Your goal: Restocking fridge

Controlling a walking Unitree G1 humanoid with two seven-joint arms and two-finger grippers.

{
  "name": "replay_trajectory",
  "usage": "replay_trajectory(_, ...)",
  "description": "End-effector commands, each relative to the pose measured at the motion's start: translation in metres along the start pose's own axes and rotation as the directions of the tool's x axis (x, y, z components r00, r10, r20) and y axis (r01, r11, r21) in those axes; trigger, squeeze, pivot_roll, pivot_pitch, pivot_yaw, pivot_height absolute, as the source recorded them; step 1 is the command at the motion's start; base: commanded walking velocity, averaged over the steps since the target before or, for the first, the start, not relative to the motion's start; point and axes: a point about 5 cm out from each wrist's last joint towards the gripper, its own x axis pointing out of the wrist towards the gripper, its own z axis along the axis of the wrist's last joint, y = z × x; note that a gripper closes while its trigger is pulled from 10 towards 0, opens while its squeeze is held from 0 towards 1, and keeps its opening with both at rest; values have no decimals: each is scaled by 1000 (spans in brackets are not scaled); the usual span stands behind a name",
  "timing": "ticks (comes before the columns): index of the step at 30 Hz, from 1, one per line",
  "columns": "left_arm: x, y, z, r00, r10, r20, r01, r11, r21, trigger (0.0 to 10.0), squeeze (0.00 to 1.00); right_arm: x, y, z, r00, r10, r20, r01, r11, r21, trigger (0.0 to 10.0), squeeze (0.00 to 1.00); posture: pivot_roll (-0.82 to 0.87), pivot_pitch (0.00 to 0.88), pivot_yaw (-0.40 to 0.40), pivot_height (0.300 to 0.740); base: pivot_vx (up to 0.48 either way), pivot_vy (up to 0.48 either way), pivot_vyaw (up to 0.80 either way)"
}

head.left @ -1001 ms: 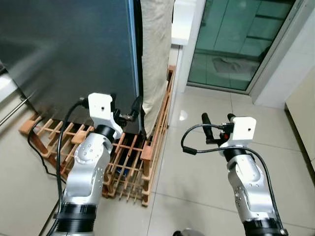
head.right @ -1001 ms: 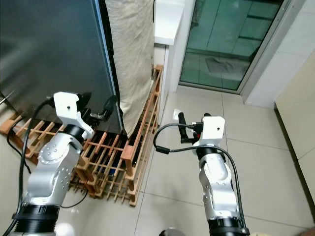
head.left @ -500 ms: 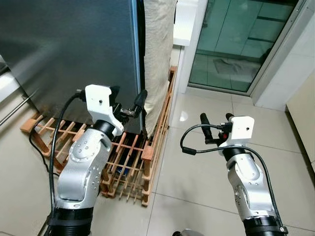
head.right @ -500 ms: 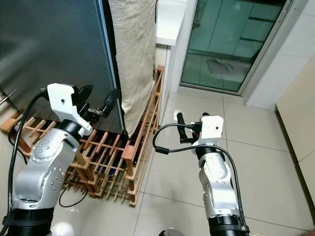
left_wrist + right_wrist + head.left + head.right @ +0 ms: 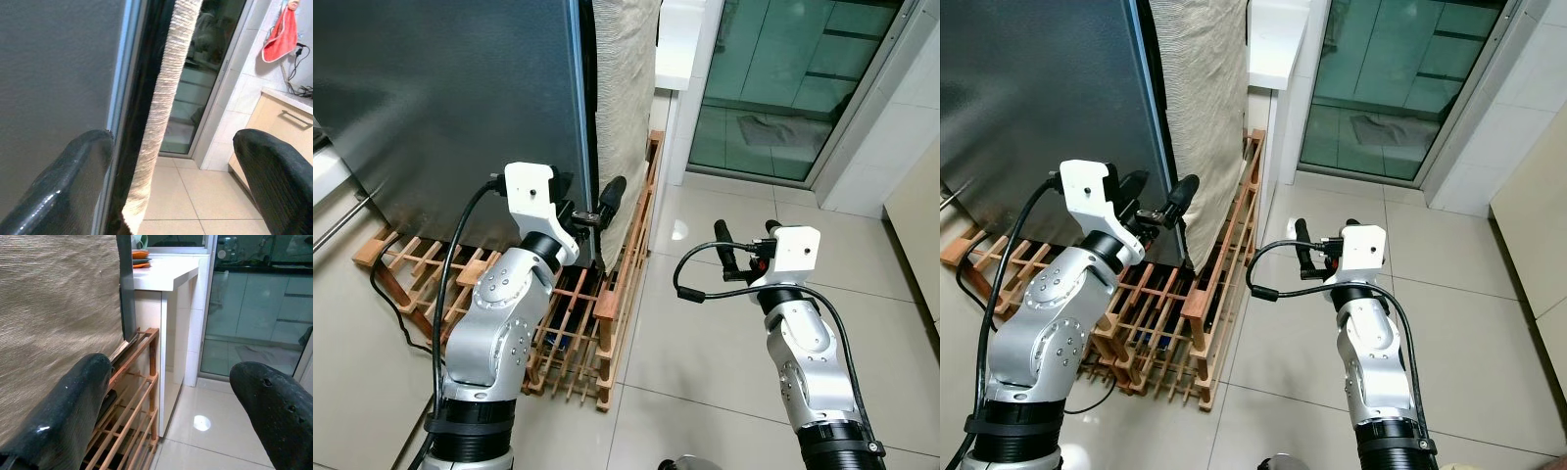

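Glossy pale tile floor (image 5: 705,323) with a light glare spot, a wooden slatted rack (image 5: 573,328) down low, a white counter (image 5: 166,276) next to green-tinted sliding glass doors (image 5: 783,88), and a red cloth (image 5: 279,36) hanging on the tiled wall.

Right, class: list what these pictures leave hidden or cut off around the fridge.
- Fridge inside: door shut in the eye views.
- Fridge top: cut off by the frame's upper edge.
- Its side: covered by the beige cloth.
- Wooden rack: partly behind the left arm.
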Motion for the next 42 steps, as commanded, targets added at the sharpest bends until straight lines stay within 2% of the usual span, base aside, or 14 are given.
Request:
replay_trajectory(1,5,-7,7,999,-35,19,35,999,-1,10000,0,1,-3,0,1000,-17,5,17,1000,-3,10000,0,-89,0,13,740,0,0,0)
replay_trajectory(5,15,-5,5,1000,-17,23,17,1000,9,10000,0,-1,-1,-2,1000,-8,-1,8,1000,-4,10000,0,-89,0,12,740,0,0,0)
replay_trajectory(6,23,-7,6,999,-24,33,24,1000,11,10000,0,-2,2,-3,1000,31,0,-31,999,-24,10000,0,-89,0,12,740,0,0,0)
replay_trajectory(9,28,-10,7,999,-36,36,36,999,6,10000,0,-3,5,-4,999,39,1,-39,999,-21,10000,0,-103,0,17,740,0,0,0)
replay_trajectory(21,40,-13,7,998,-18,53,17,1000,15,10000,0,-5,6,-6,999,40,-5,-40,999,8,10000,0,-107,0,22,740,0,0,0)
replay_trajectory(26,40,-14,5,999,-13,42,13,1000,-16,10000,0,-4,7,-6,999,42,-6,-41,999,10,10000,0,-112,0,21,740,0,0,0)
replay_trajectory(29,42,-8,-1,999,47,16,-47,998,-47,10000,0,-5,7,-6,999,40,-7,-40,999,10,10000,0,-113,0,20,740,0,0,0)
replay_trajectory(32,43,-8,-5,999,54,5,-53,997,-55,10000,0,-7,7,-7,999,41,-10,-41,999,9,10000,0,-117,0,21,740,0,0,0)
replay_trajectory(36,46,-19,-8,1000,-17,2,17,998,-52,10000,0,-7,6,-7,999,39,-12,-39,999,7,10000,0,-122,0,23,740,0,0,0)
replay_trajectory(40,52,-37,-7,987,-162,17,163,986,-48,10000,0,-7,5,-7,999,36,-13,-36,999,7,10000,0,-121,0,21,740,0,0,0)
replay_trajectory(41,52,-37,-7,987,-162,17,163,986,-48,10000,0,-7,5,-7,999,36,-13,-36,999,7,10000,0,-121,0,21,740,0,0,0)
replay_trajectory(42,55,-47,-8,972,-235,17,235,970,-69,10000,0,-6,6,-7,999,39,-14,-39,999,8,10000,0,-121,0,21,740,0,0,0)
